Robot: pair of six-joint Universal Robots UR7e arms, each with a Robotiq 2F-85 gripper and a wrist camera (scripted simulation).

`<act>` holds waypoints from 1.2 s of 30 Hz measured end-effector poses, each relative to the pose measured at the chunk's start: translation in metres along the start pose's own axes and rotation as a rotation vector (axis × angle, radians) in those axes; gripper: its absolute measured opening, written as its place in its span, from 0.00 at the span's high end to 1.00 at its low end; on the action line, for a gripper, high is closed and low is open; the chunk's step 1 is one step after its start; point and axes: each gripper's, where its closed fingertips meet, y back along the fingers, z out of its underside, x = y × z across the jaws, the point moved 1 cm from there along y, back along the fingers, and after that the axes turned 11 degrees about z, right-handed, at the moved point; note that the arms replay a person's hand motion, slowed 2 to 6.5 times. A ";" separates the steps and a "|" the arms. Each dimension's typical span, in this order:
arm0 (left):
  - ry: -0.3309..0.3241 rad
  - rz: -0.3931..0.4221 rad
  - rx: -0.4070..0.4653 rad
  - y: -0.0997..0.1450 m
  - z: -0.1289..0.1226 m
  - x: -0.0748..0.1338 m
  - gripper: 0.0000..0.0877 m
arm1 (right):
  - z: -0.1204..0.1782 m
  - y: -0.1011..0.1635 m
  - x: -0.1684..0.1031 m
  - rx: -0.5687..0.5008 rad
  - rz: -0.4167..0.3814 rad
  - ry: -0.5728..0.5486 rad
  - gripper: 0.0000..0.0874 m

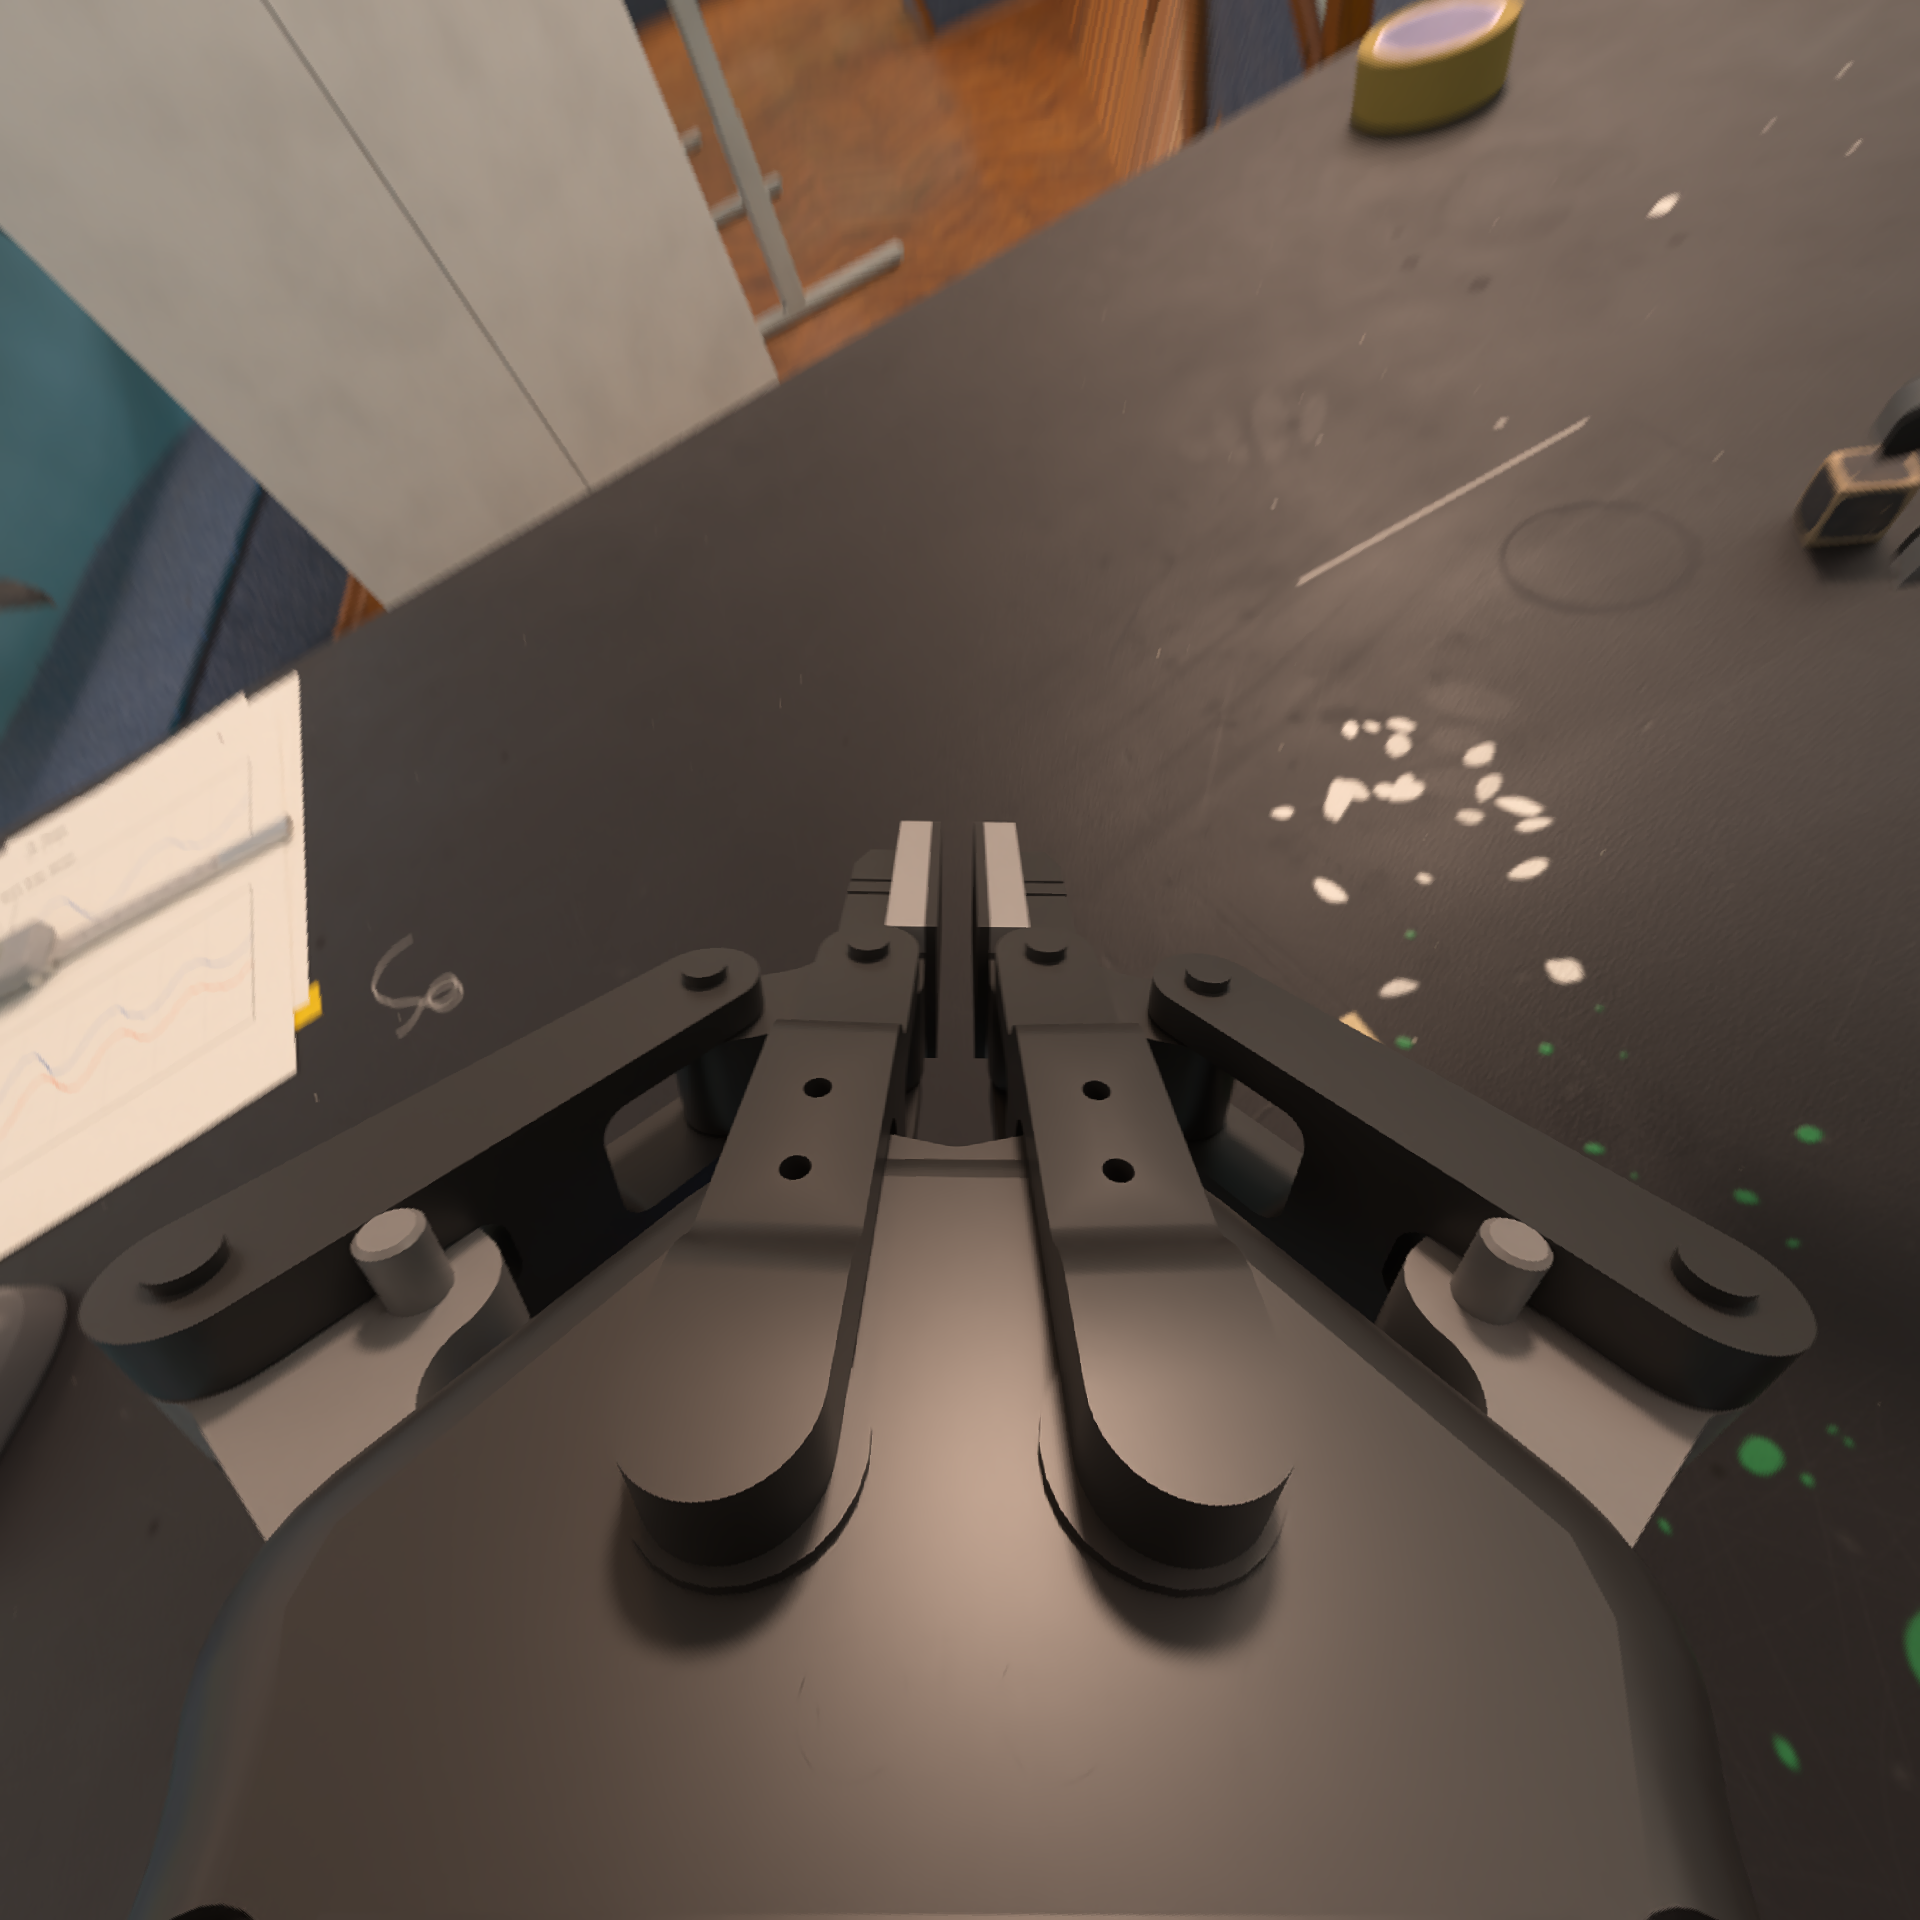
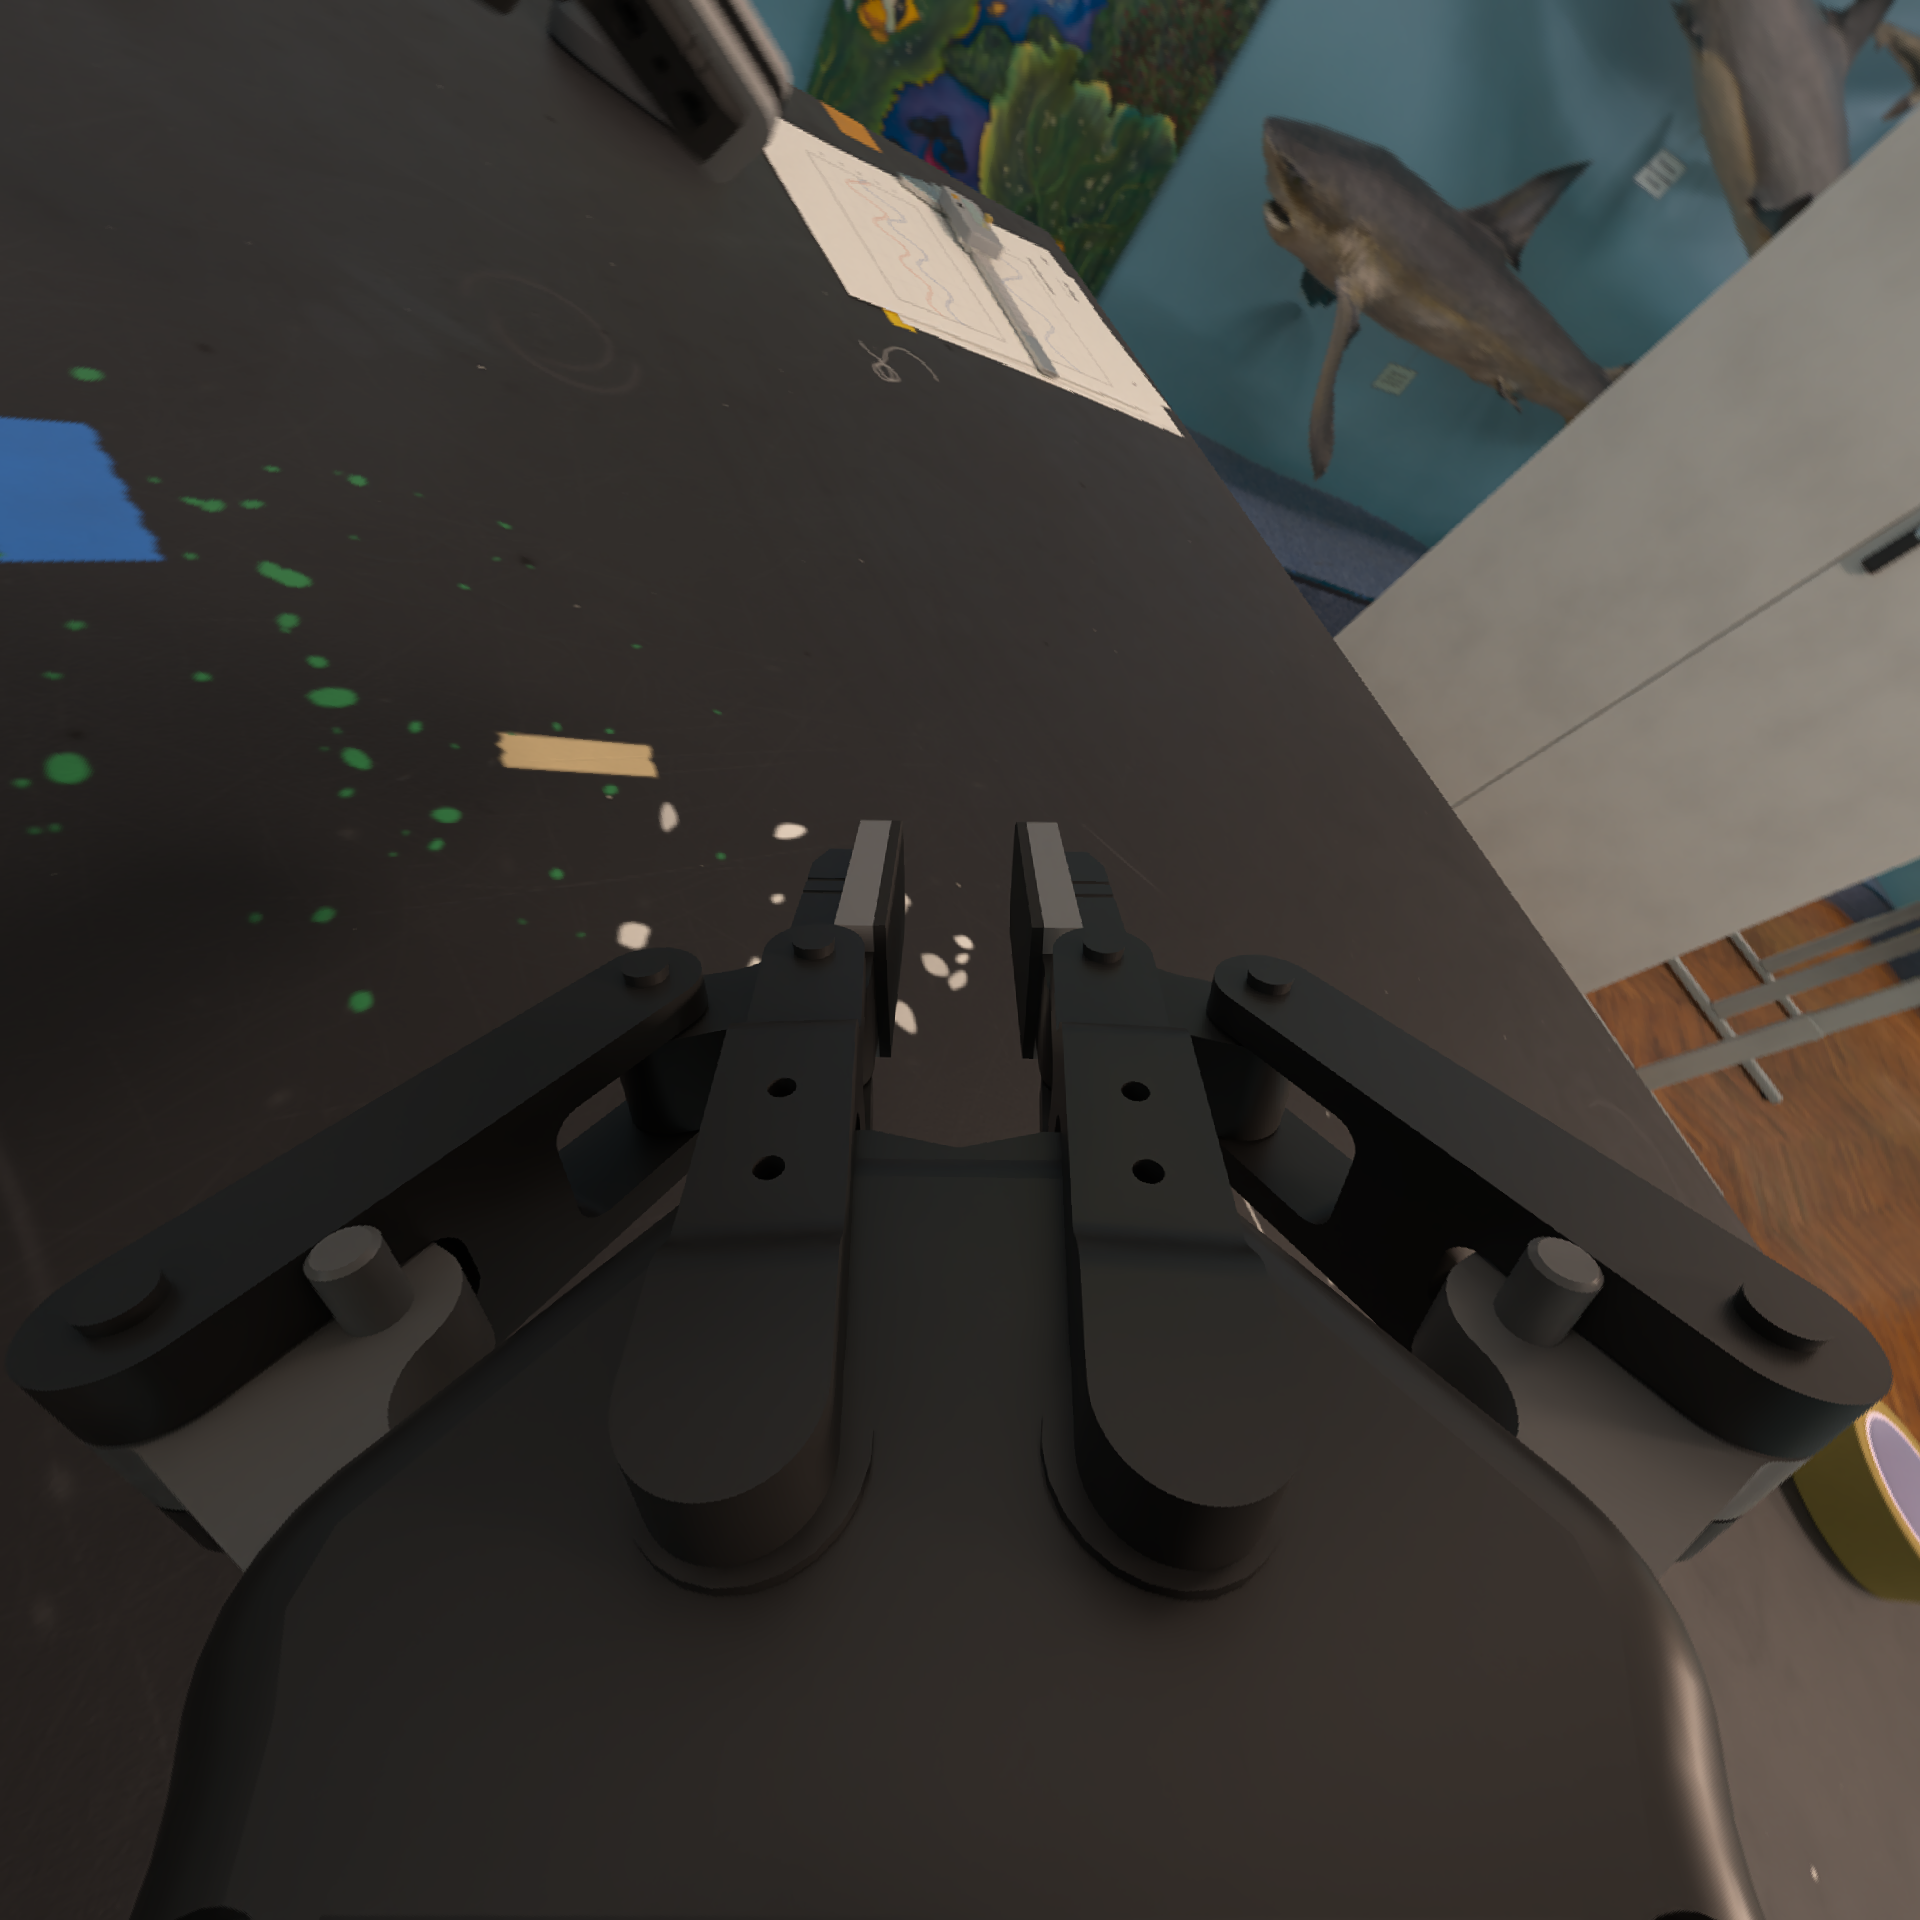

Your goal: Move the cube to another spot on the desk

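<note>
The cube (image 1: 1855, 504) is small and dark with tan edges. It shows only in the left wrist view, on the dark desk (image 1: 935, 582) at the far right edge, next to dark parts of the other gripper (image 1: 1907, 436). My left gripper (image 1: 958, 831) is far from it, over bare desk, with its jaws nearly together and nothing between them. My right gripper (image 2: 956, 831) has its jaws apart and empty, over white flecks on the desk (image 2: 727, 520). The cube does not show in the right wrist view.
A yellow tape roll (image 1: 1434, 62) (image 2: 1870, 1507) stands near the desk's edge. A sheet of paper with a metal tool (image 1: 145, 935) (image 2: 966, 260) lies at a corner. A blue patch (image 2: 73, 494), a tan strip (image 2: 577, 753) and green spots mark the desk. A grey cabinet (image 1: 364, 260) stands beyond.
</note>
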 end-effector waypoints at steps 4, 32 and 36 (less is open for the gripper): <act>0.070 0.022 -0.116 -0.009 0.024 -0.001 0.74 | 0.007 -0.001 0.015 -0.030 0.040 -0.052 0.78; -0.018 0.121 -0.162 -0.025 0.036 0.021 0.30 | 0.042 0.009 0.082 -0.146 0.227 -0.251 0.81; -0.061 0.144 -0.105 -0.024 0.027 0.029 0.40 | 0.048 0.013 0.097 -0.171 0.269 -0.267 0.81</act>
